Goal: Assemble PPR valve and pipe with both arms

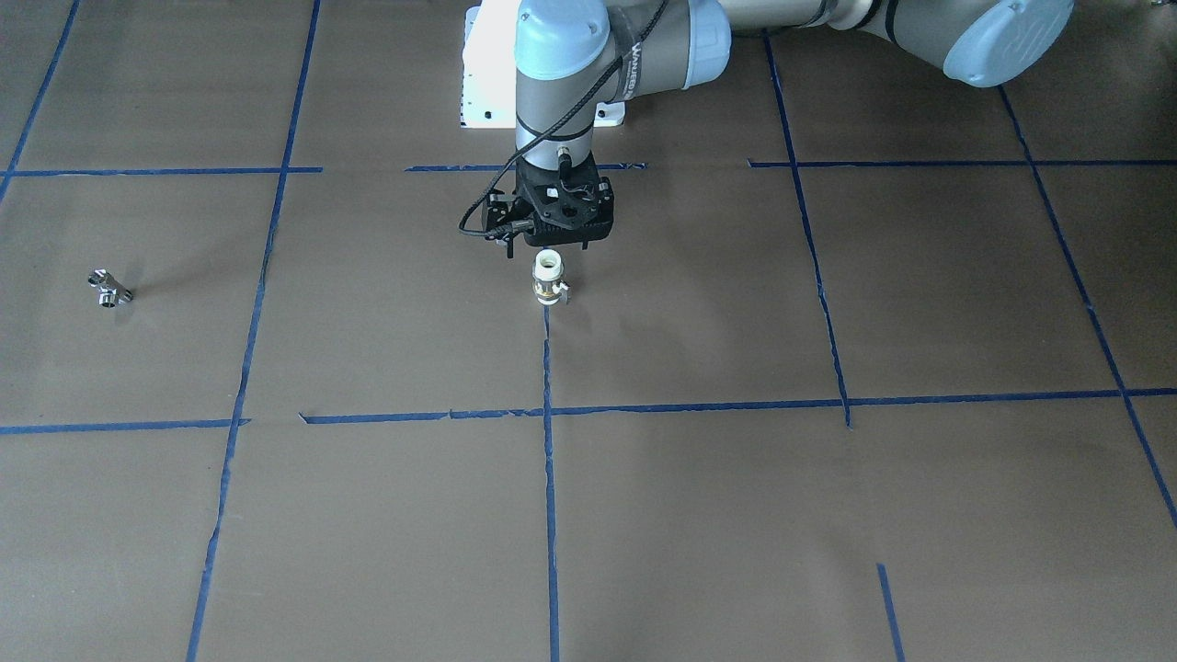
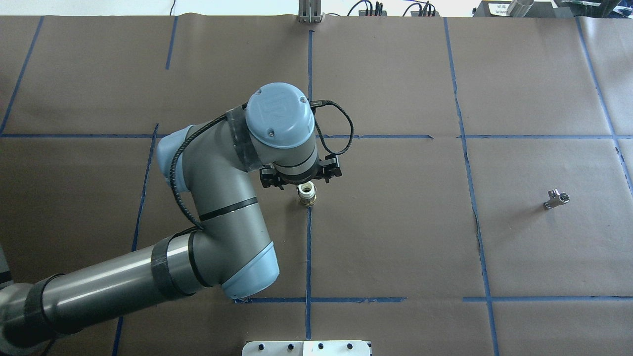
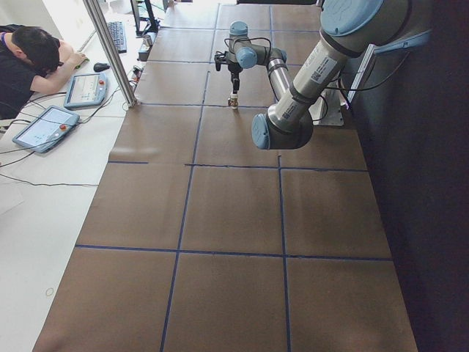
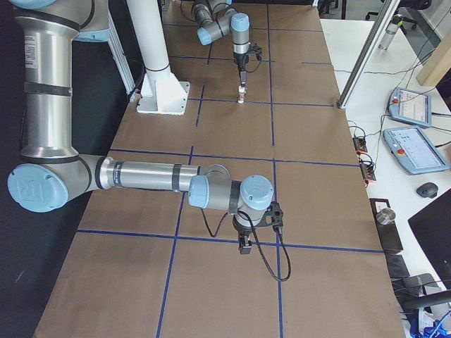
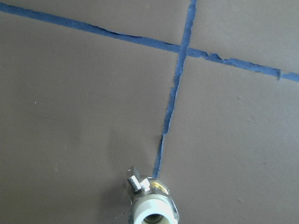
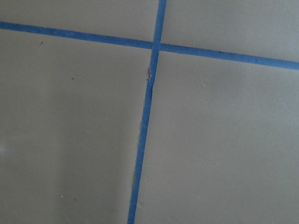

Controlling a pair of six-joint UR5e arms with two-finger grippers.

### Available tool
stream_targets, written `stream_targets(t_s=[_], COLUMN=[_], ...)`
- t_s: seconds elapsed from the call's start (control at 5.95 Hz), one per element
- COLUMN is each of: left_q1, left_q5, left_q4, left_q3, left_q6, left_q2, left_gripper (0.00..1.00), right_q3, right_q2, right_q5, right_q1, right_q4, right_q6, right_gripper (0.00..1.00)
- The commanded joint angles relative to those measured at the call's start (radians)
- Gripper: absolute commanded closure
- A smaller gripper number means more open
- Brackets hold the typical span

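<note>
Looming closest overhead, the left arm (image 2: 212, 217) is stretching across the brown paper table (image 2: 395, 237). Its left gripper (image 1: 557, 241) is hanging above the upright PPR valve (image 1: 550, 279), which is standing at a blue tape line (image 1: 548, 368). Its fingers are spread wide open. Well apart, the pipe (image 1: 110, 288) is lying on its side. Elsewhere the right gripper (image 4: 244, 246) is hovering low, its opening unclear.

Brown paper (image 2: 395, 232) crossed by blue tape (image 2: 308, 247) lies flat, a white bench (image 3: 37, 242) alongside.

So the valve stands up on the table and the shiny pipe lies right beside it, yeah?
No. The valve stands up on the table, but the pipe lies far from it, on the robot's right side. The overhead exterior view shows this.
</note>
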Motion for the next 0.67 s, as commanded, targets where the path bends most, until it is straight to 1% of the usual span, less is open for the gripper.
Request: stream_targets(t_s=[0.0, 0.17, 0.34, 0.5], left_q1=[-0.058, -0.133, -0.253, -0.434], left_q5=[-0.028, -0.101, -0.173, -0.241], left_q4=[0.009, 0.004, -0.011, -0.009], left_q3=[-0.204, -0.249, -0.283, -0.273], left_q6=[0.271, 0.432, 0.642, 0.899], left_q2=[0.211, 0.304, 0.454, 0.570], left_gripper=[0.00, 0.00, 0.00, 0.00], right_q3=[0.014, 0.019, 0.043, 0.056], right_q2=[0.002, 0.009, 0.037, 0.038], right_q5=[0.038, 0.101, 0.105, 0.103], right_q1=[-0.004, -0.012, -0.061, -0.069], right_q4=[-0.001, 0.002, 0.001, 0.005], right_q6=[0.007, 0.013, 0.033, 0.041], right_gripper=[0.00, 0.00, 0.00, 0.00])
